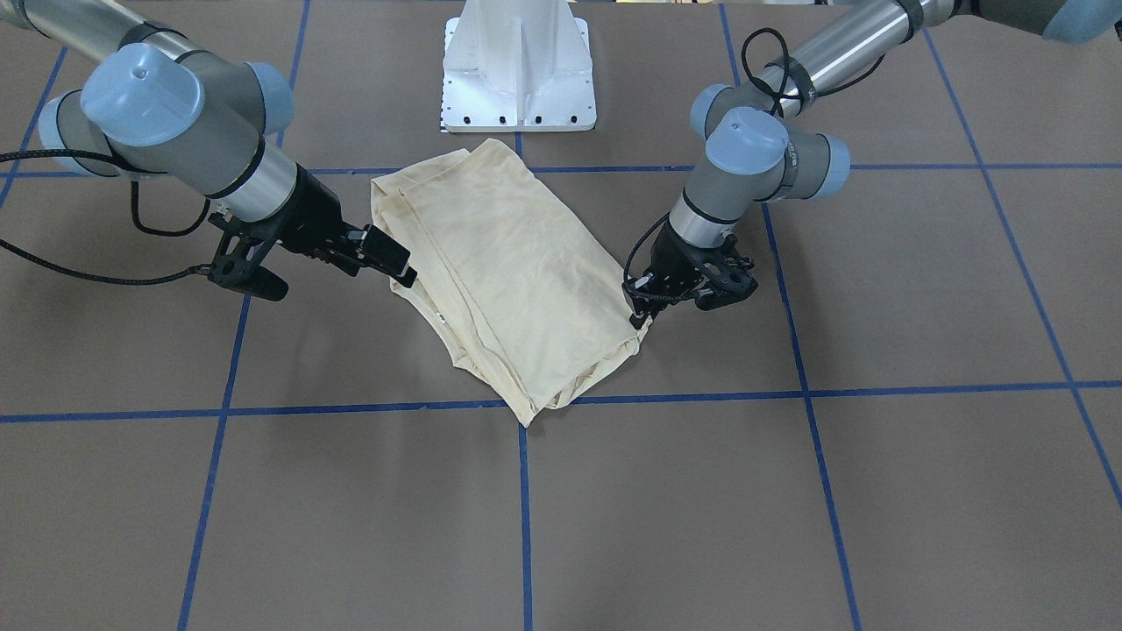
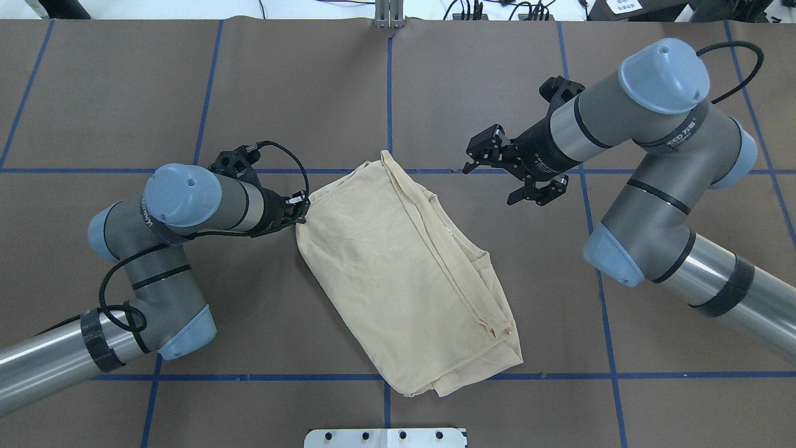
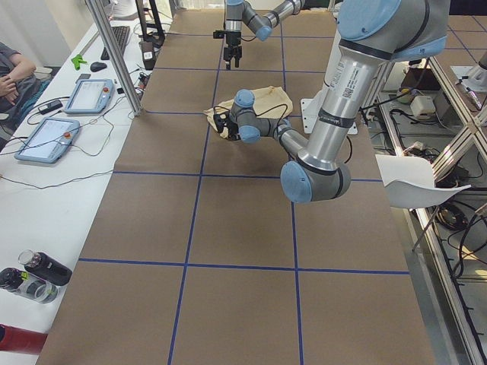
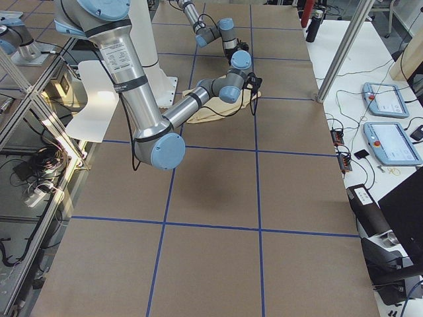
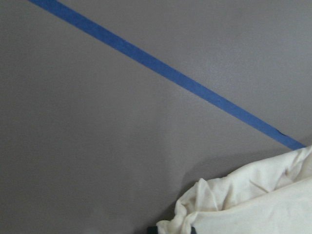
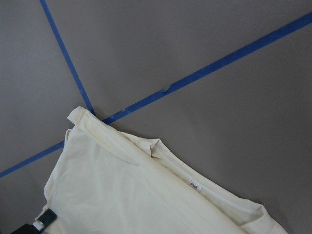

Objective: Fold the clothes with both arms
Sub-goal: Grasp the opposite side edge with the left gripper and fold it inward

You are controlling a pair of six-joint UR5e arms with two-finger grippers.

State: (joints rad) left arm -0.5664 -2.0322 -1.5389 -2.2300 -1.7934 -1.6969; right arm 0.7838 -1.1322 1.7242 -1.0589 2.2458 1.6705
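Open table (image 2: 497,62) all round T-shirt (image 2: 398,267); obstacles: white pedestal (image 1: 519,70) nr its robot-side end, L arm (image 2: 205,205) at one edge

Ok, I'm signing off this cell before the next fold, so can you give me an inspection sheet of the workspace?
Surface: brown table mat with blue tape grid, lying flat.
Job's things: cream T-shirt folded into a diagonal oblong mid-table; neck label showing at one edge.
Clutter: nothing seen on the mat.
Hands: left hand looks shut on the shirt's corner; right hand open, above the mat, apart from the shirt.
Cables: left-arm cable loops beside the wrist; right-arm cable arcs over the elbow.
Surroundings: white pedestal base; side desk with tablets and bottles; a seated person at its far end.
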